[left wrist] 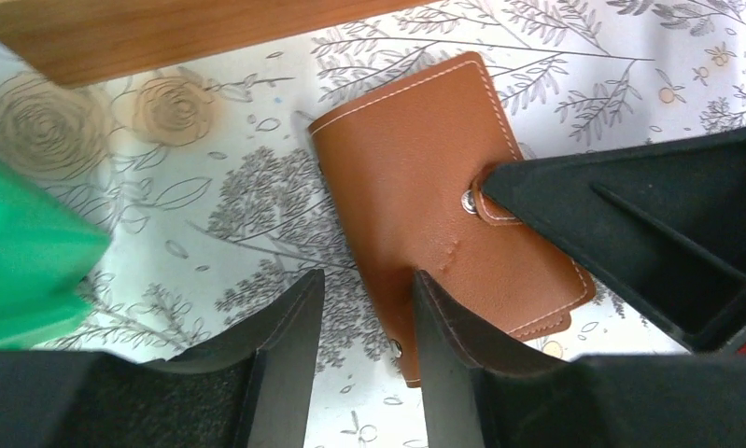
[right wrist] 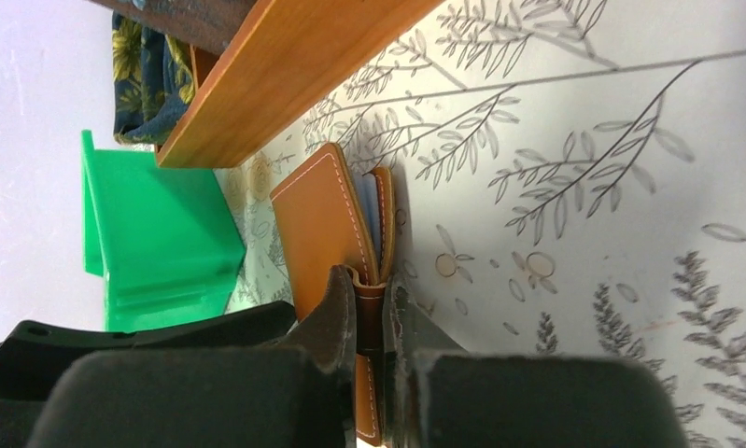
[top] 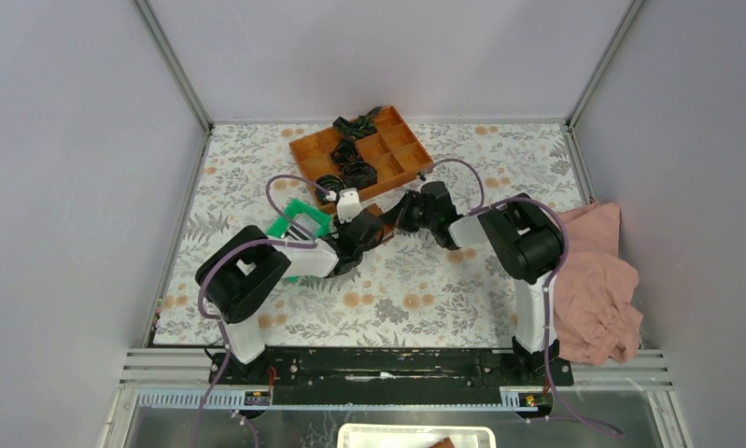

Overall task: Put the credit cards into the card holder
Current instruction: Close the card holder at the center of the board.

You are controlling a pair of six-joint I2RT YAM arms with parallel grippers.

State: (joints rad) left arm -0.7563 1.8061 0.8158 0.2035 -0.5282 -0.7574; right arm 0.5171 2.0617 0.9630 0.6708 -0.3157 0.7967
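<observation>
The brown card holder [left wrist: 415,187] lies folded on the floral mat, just in front of the orange tray. My right gripper [right wrist: 369,313] is shut on its snap tab [right wrist: 370,322], one black finger [left wrist: 630,233] lying over the tab. A thin pale blue edge [right wrist: 374,215], seemingly a credit card, shows between the holder's leaves. My left gripper [left wrist: 369,303] stands open low over the mat. The holder's near corner sits in its gap and its right finger overlaps the leather. From above, both grippers [top: 364,229] [top: 397,213] meet over the holder [top: 375,211] and hide most of it.
The orange compartment tray [top: 359,149] with black coiled items stands just behind the holder. A green plastic tray [top: 299,222] sits immediately left of it. A pink cloth [top: 598,280] lies at the mat's right edge. Grey walls enclose the table.
</observation>
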